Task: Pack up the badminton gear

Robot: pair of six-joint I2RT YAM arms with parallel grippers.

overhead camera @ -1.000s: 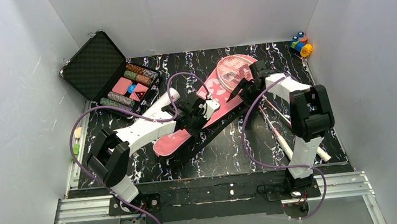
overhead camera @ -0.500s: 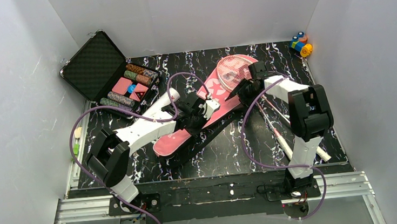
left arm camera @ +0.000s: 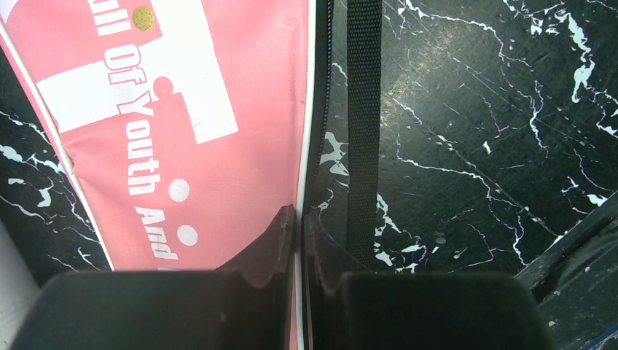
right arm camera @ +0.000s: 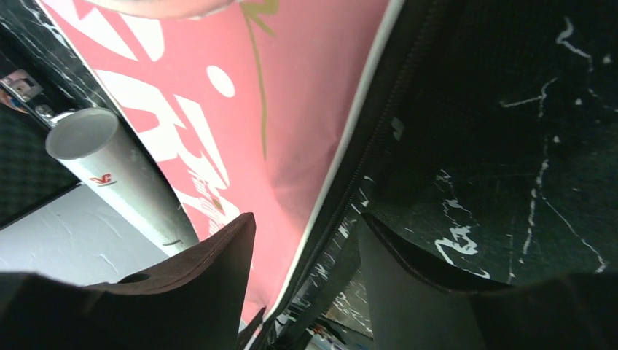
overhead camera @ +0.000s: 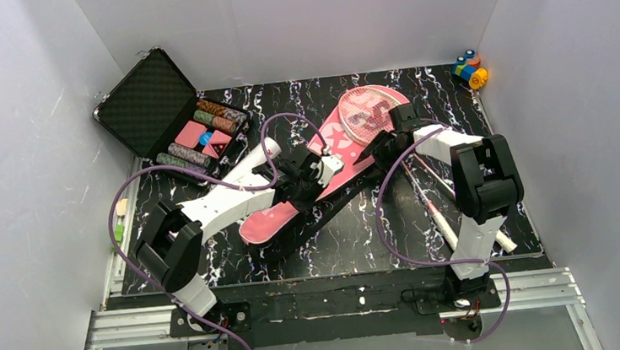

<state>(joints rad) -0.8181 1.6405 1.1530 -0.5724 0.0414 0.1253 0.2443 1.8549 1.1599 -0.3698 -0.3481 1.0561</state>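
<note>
The pink bag [overhead camera: 266, 219] lies diagonally across the black marbled mat. A pink-framed racket head [overhead camera: 366, 109] rests on its far end. My left gripper [overhead camera: 317, 177] is shut on the bag's white-piped edge [left arm camera: 299, 219] about halfway along. My right gripper [overhead camera: 374, 148] hovers further up that edge. In the right wrist view the jaws [right arm camera: 306, 248] stand open astride the piping and zipper, one finger over the pink cloth [right arm camera: 291, 109]. The white tube [right arm camera: 116, 175] lies beyond the bag, beside my left forearm [overhead camera: 258, 156]. A white racket handle [overhead camera: 437, 215] lies by my right arm.
An open black case of poker chips [overhead camera: 192, 126] stands at the back left. Small coloured toys [overhead camera: 471, 68] sit in the back right corner. A black strap [left arm camera: 363, 124] runs along the mat beside the bag. White walls close in on three sides.
My right gripper has barely moved, but its jaws have narrowed. The left gripper keeps its hold and has not moved.
</note>
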